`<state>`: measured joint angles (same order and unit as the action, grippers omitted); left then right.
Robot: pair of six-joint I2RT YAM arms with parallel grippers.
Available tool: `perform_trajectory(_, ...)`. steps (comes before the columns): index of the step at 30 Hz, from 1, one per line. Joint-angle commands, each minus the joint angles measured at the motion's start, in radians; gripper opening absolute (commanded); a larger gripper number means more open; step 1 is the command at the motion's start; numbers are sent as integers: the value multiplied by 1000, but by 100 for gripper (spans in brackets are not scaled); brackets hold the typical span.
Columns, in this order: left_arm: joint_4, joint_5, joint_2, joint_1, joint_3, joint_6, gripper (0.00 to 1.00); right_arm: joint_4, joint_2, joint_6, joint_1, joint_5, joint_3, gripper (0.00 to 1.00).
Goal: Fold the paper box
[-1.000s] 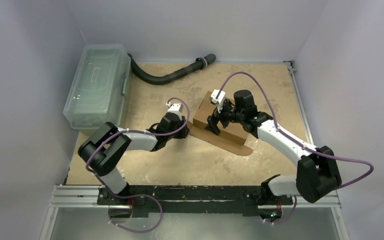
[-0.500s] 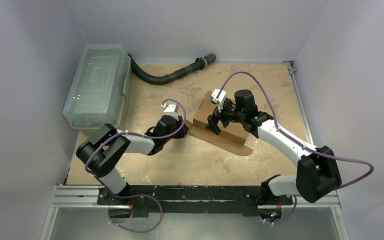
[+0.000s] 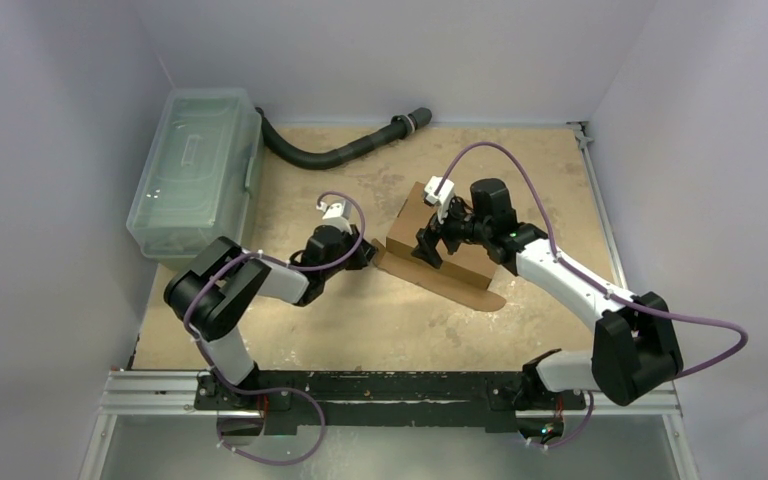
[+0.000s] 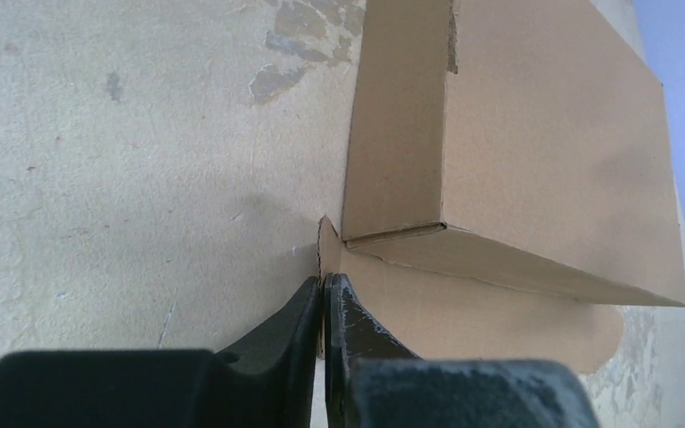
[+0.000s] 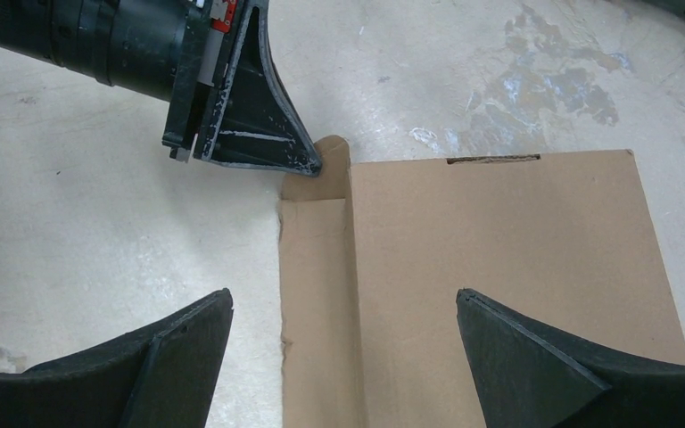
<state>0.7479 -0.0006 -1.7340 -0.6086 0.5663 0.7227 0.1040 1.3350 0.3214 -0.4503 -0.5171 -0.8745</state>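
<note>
Left gripper (image 4: 323, 291) is pinched tight on a thin cardboard tab at the near left corner of the box (image 3: 442, 246), its two black fingers (image 4: 357, 325) pressed together with the tab's edge standing up between them. Its arm lies low over the table (image 3: 360, 320), elbow folded back toward the near left and forearm stretched rightward to the box. Right gripper (image 3: 432, 252) is spread wide and grasps nothing. In its wrist view its two fingers stand well apart, one over the bare table left of the box and one over the box's top panel. That arm reaches up and left from its base, wrist bent down over the box. The box sits right of the table's centre, plain brown corrugated card with no readable print. It is partly folded: a flat top panel, a left side wall creased downward, a narrow slot cut at the left edge, and a rounded flap lying flat on the table along the near side. A clear lidded bin (image 3: 195, 170) stands at the far left, and a black hose (image 3: 340, 150) curves along the far edge.
</note>
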Motion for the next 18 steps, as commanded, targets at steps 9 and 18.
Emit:
perform_trajectory(9,76,66,-19,11,17,-44,0,-45,-3,-30,6,51,3,99)
perform_trajectory(18,-96,-62,96,-28,52,-276,0,-59,102,-100,20,241,-89,99)
